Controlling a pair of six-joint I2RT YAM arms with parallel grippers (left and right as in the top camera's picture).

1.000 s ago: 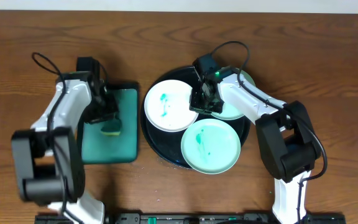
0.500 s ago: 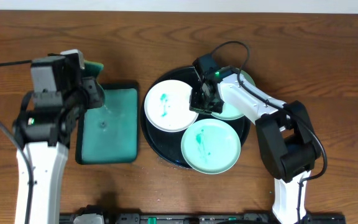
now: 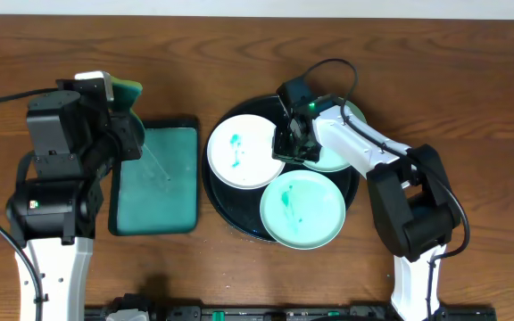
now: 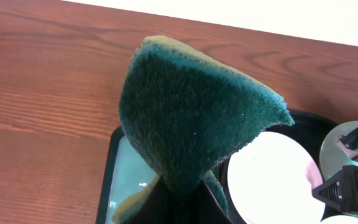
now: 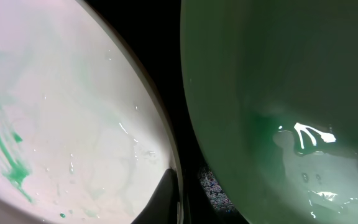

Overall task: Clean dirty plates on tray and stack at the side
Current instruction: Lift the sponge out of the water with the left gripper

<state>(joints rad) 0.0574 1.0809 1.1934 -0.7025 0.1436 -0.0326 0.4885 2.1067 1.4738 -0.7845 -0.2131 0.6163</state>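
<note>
Three plates are seen lying on the black tray (image 3: 230, 212): a white plate (image 3: 244, 152) on its left part, streaked with teal, a front mint plate (image 3: 302, 209) near its front edge, also smeared, and a rear mint plate (image 3: 327, 160) on its right rear part, partly hidden under the right arm (image 3: 364, 147). The right gripper (image 3: 291, 147) is clenched, its tip set down in the gap between the white plate and the rear mint plate, with the white rim pinched in it. To the left of the black tray, above the green tray (image 3: 154, 192), a soft sponge (image 4: 191, 118) is pinched by its lower edge in the left gripper (image 4: 178, 202) and is bent over. The plates are judged stiff, light and slippery when wet; they would best be taken by the raised rim and steadied while being wiped.
</note>
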